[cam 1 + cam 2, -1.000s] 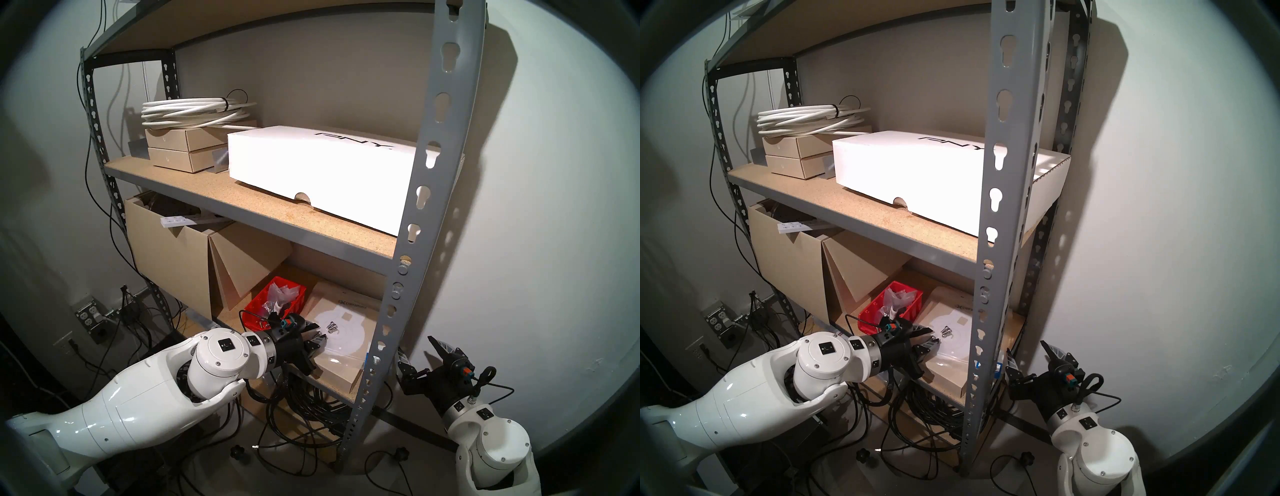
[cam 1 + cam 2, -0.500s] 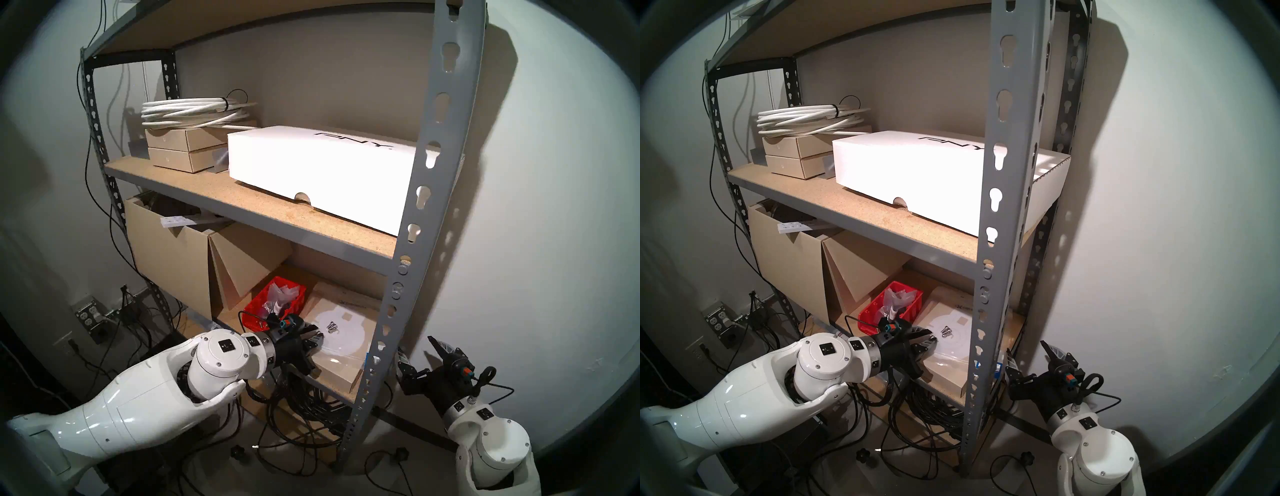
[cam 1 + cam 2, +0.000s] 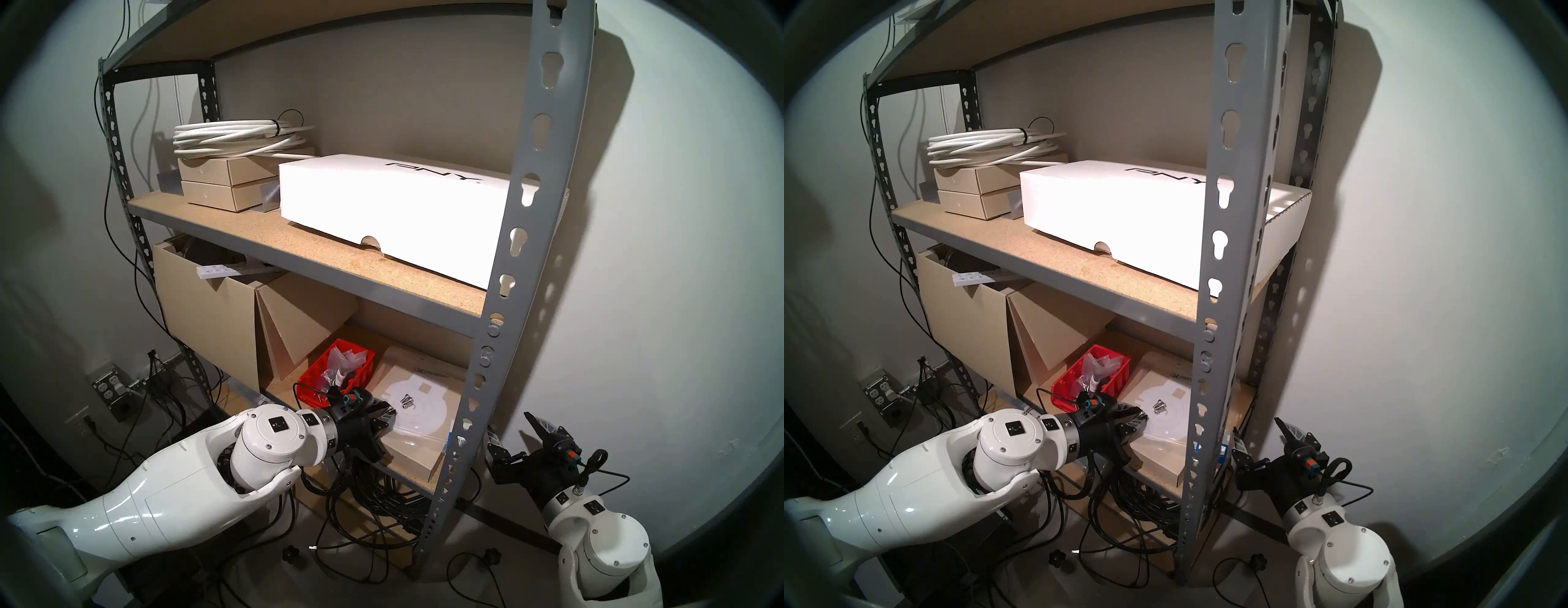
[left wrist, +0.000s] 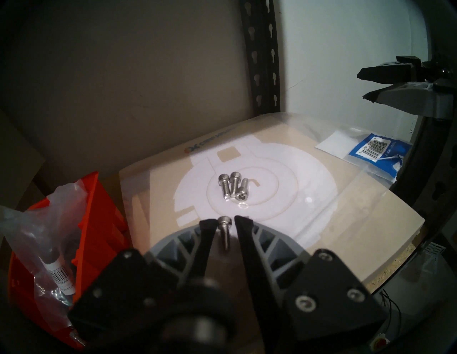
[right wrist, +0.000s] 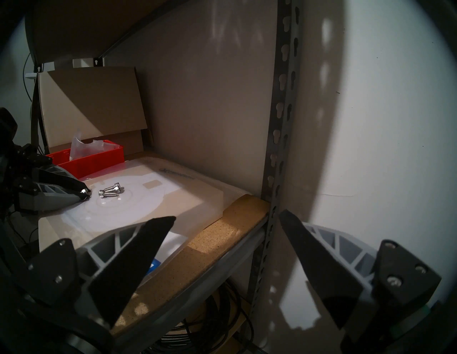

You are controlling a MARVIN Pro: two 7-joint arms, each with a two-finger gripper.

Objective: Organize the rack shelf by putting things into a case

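Jaws of the left gripper (image 4: 225, 220) stand narrow around one screw (image 4: 224, 231), its head between the fingertips; a sliver of gap shows on either side, so whether they pinch it yet I cannot tell; jaws of the right gripper (image 5: 227, 221) are spread wide and empty, outside the rack shelf (image 3: 511, 237); three more screws (image 4: 233, 188) lie bunched on the flat box (image 4: 358, 222) just ahead, apart from the fingertips; red case (image 4: 99, 212) sits beside the box on the left, bags of hardware (image 4: 53, 237) heaped in it. Risks, as judged: round shank may roll or squirt out if the grip lands off-centre; a slip sends it over the box edge and down among the cables (image 3: 373, 496); the bags crowd the case, so a dropped screw could bounce off them. Room: the front upright (image 3: 479, 382) bounds the right; open way left toward the case.
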